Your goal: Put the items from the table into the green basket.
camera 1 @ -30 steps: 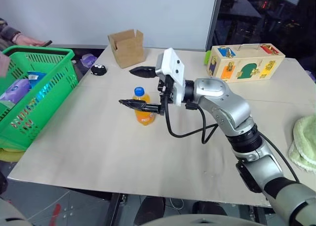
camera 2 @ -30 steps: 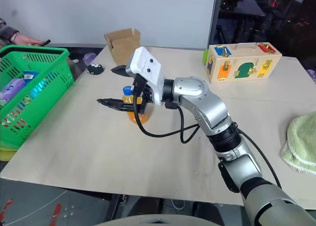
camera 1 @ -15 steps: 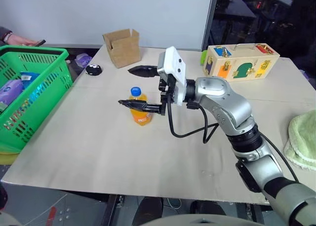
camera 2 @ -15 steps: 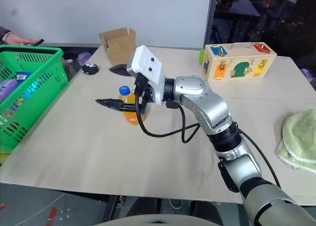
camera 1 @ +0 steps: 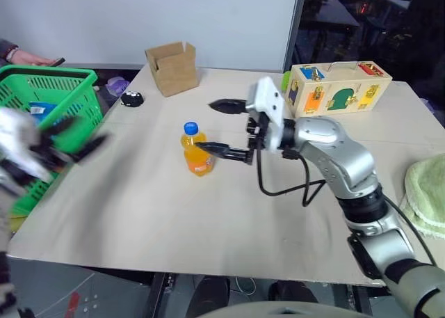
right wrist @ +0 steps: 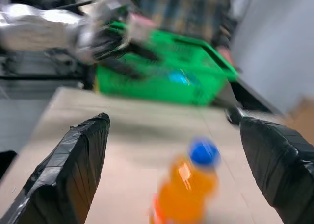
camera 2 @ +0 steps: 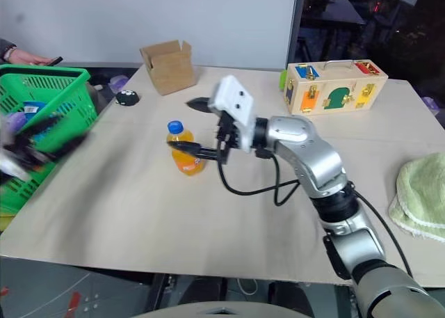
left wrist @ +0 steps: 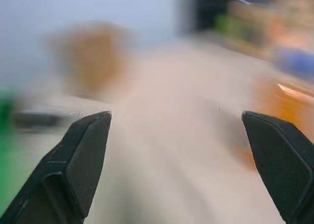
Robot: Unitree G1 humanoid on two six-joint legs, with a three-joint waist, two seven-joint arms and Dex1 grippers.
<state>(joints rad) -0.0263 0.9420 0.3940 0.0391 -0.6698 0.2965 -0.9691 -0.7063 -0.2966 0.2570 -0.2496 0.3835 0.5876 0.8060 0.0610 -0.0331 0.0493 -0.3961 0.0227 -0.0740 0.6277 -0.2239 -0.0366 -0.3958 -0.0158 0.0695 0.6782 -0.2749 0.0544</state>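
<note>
The right pincer (camera 1: 224, 126) stands released, fingers spread wide, with the orange bottle (camera 1: 195, 149) upright on the table (camera 1: 139, 207) just ahead of its lower fingertip, not yet between the fingers. The left pincer (camera 1: 66, 140) hangs open beside the green basket (camera 1: 49, 78). The step in hand looks like fetching the bottle: next, bracket its body, clench, then carry it toward the basket.

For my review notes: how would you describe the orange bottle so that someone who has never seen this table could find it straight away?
Start at the big beige table. Near its middle, between the green basket at its left edge and the wooden latch box at the far right, stands a small bottle. It is the table's one upright orange thing, blue-capped, with the right claw open beside it.
</note>
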